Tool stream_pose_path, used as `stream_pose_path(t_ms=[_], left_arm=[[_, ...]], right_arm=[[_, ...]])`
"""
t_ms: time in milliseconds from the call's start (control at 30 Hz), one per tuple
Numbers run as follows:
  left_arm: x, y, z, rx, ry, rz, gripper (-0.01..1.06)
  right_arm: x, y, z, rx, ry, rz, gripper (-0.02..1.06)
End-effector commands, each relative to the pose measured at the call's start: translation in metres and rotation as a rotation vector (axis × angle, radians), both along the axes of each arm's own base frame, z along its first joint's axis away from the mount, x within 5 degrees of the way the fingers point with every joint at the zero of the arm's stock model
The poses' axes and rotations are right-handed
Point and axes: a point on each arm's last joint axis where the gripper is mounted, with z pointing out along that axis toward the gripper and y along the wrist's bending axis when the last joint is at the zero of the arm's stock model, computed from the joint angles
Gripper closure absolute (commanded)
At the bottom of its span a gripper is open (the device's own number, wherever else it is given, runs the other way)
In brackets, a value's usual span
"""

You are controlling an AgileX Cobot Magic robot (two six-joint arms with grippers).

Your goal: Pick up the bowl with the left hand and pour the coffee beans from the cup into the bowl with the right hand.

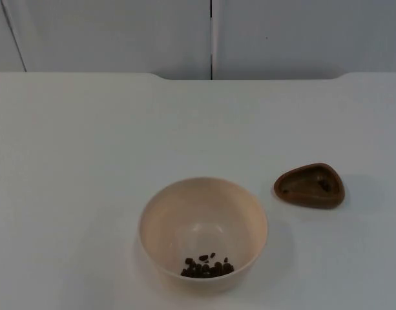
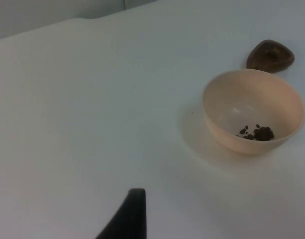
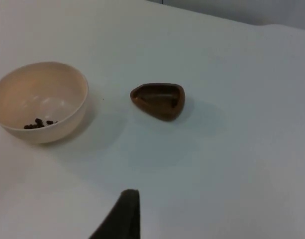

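Bowl (image 1: 203,231) stood on the table (image 1: 88,161), coffee beans (image 1: 207,266) already in its bottom; cup (image 1: 309,186) sat apart beside the bowl, toward the right arm's side. I judged the bowl light, rigid, smooth-walled; best taken at the rim. Left gripper (image 2: 127,214) and right gripper (image 3: 123,214) hung back from the bowl, touching nothing; fingers' opening I could not tell

Top cam is looking down and forward over the counter (image 1: 88,142) toward the grey wall (image 1: 107,32). Both wrist cams are looking obliquely from opposite sides, sharing bowl (image 2: 253,110) and cup (image 3: 158,100).
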Motion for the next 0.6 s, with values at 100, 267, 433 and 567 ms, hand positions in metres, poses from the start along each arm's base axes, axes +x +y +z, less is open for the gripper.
stream_pose_path(t_ms=[100,267,433,567], left_arm=[[0.0005,0.0,-0.0004,-0.003,-0.01,0.0,0.0],[0.0005,0.0,-0.0004,-0.003,-0.01,0.0,0.0],[0.0005,0.0,-0.0004,-0.003,-0.01,0.0,0.0],[0.0005,0.0,-0.0004,-0.003,-0.01,0.0,0.0]], right_arm=[[0.0,-0.0004,0.0008,0.007,-0.014,-0.01,-0.01],[-0.0001,0.0,0.0008,0.03,-0.005,-0.017,-0.01],[-0.0003,0.0006,0.001,0.036,-0.005,-0.013,-0.01],[-0.0003,0.0006,0.001,0.036,-0.005,-0.013,-0.01]])
